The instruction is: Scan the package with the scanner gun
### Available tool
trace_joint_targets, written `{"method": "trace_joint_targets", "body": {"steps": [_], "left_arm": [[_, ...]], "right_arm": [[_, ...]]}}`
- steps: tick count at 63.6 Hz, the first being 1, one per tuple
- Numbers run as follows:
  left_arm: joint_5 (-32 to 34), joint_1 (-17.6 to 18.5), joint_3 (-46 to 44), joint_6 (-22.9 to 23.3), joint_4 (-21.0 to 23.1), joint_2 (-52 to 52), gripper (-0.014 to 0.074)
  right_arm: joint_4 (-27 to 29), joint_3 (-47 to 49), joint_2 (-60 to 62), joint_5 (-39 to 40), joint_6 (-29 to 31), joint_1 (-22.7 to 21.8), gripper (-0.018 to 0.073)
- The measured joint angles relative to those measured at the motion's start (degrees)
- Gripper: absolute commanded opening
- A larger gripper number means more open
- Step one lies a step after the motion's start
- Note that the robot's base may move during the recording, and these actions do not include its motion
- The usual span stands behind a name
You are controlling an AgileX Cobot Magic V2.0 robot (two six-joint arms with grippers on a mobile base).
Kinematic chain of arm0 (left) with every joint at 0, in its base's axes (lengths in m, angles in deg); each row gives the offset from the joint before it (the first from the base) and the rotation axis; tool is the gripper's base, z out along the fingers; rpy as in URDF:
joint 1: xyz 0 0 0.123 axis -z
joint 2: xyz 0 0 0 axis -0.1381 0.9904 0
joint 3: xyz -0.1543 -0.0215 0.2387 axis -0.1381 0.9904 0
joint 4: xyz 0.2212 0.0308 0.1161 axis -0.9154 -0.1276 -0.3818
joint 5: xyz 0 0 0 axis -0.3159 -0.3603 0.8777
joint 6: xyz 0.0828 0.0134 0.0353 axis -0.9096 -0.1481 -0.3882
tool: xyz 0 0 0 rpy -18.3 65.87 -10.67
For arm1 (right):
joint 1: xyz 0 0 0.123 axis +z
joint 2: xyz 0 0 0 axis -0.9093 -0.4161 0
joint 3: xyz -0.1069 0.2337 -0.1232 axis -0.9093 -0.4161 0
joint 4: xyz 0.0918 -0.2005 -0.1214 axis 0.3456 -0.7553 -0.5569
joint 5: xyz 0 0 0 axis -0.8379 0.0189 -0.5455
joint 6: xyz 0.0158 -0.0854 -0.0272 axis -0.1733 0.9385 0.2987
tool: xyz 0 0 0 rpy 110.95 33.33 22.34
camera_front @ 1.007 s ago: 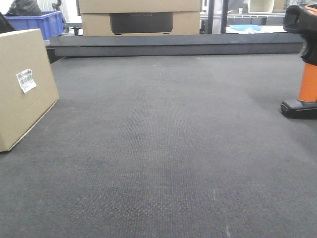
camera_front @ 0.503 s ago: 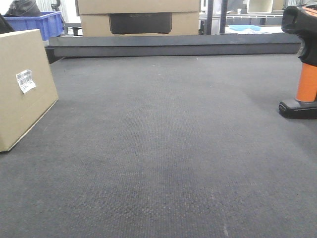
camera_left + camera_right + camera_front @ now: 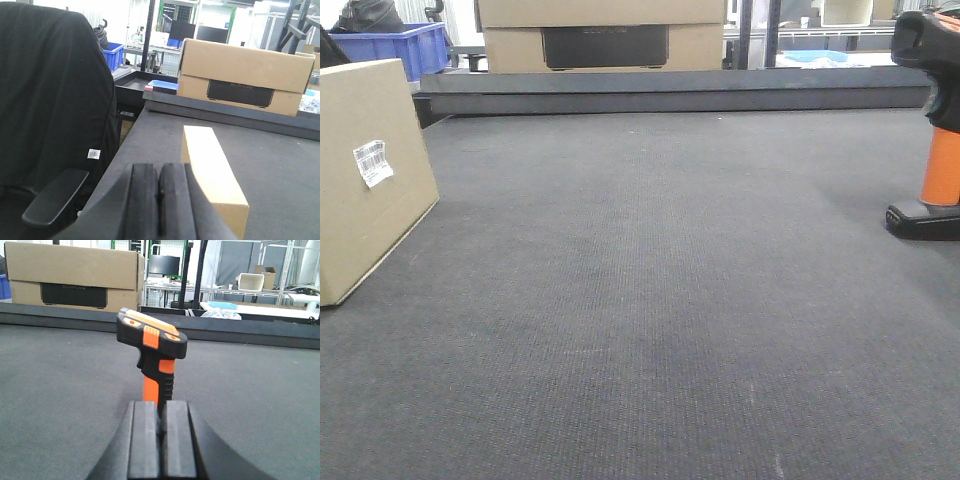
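The package (image 3: 365, 175) is a plain tan box at the table's left side, its white barcode label (image 3: 372, 163) facing the front camera. At the right edge the scanner gun (image 3: 940, 165) stands upright on its black base. No gripper shows in the front view. In the left wrist view my left gripper (image 3: 159, 172) is shut and empty, and the package (image 3: 210, 172) lies just ahead, slightly to the right. In the right wrist view my right gripper (image 3: 161, 410) is shut and empty, low over the mat. The scanner gun (image 3: 152, 350) stands straight ahead of its fingertips.
A large cardboard box with a dark panel (image 3: 605, 35) sits behind a raised black ledge (image 3: 670, 90) at the table's far edge. A blue bin (image 3: 405, 45) stands at the back left. A black chair (image 3: 50, 100) is beside the table's left edge.
The front view shifted slightly sideways and came back. The package and the scanner gun stand where they were.
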Motion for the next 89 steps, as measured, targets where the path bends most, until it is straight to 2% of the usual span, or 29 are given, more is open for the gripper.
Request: {"method": "trace_joint_targets", "body": {"steps": [36,40,45,55,65,89], "left_arm": [[0.39,0.00,0.12,0.00,0.00,0.00,-0.0102],[3.55,0.00,1.37,-2.81,0.16,-0.10,-0.0102],[7.87,1.17,5.06,-10.09,2.23,-1.17,-0.0102],[8.75,6.42,11.47,-13.56,4.18,-4.29,-0.0102],[11.27,7.52,16.38,-13.42,4.69,-5.97,-0.0102],[11.33,7.52,16.87,-12.04,4.69,-6.10,-0.0102]], "right_arm": [[0.00,0.00,0.00,0.23,-0.27,0.00,-0.0162],[0.00,0.00,0.00,0.23,-0.27,0.00,-0.0162],[0.00,-0.11,0.00,0.33,-0.27,0.00,-0.0162],[0.00,-0.11,0.00,0.33,-0.27,0.00,-0.0162],[0.00,-0.11,0.00,0.33,-0.27,0.00,-0.0162],[-0.09,-0.13,0.00,0.33,-0.27,0.00,-0.0162]]}}
